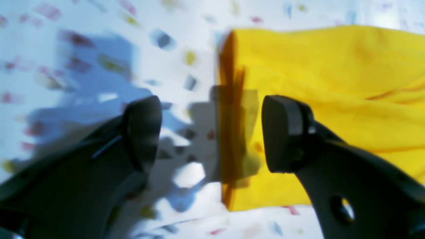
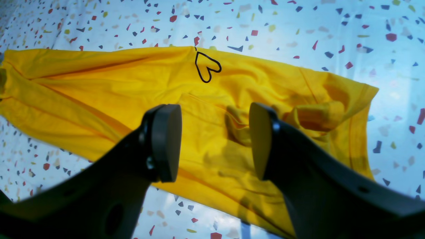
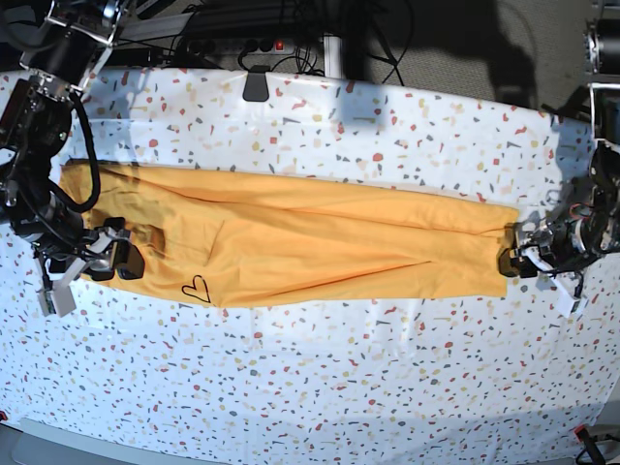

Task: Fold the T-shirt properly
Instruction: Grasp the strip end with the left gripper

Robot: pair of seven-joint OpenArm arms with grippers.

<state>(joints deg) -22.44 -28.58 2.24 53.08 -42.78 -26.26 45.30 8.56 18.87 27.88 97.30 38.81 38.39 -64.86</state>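
Both tools, the left tool [image 1: 212, 132] at the hem and the right tool [image 2: 215, 142] over the collar end, are held partly open above the shirt [image 3: 291, 247] stretched long on the surface [image 3: 310, 387], so both ends should be pinched together evenly.

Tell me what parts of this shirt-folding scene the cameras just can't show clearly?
- Lettering on the T-shirt: none shows in any view; only the heart is visible.
- Shirt hem in the left wrist view: blurred, so whether the left gripper touches cloth is unclear.
- Collar end in the base view: partly covered by the right gripper.
- Shirt's far end in the right wrist view: cut off by the picture's left edge.
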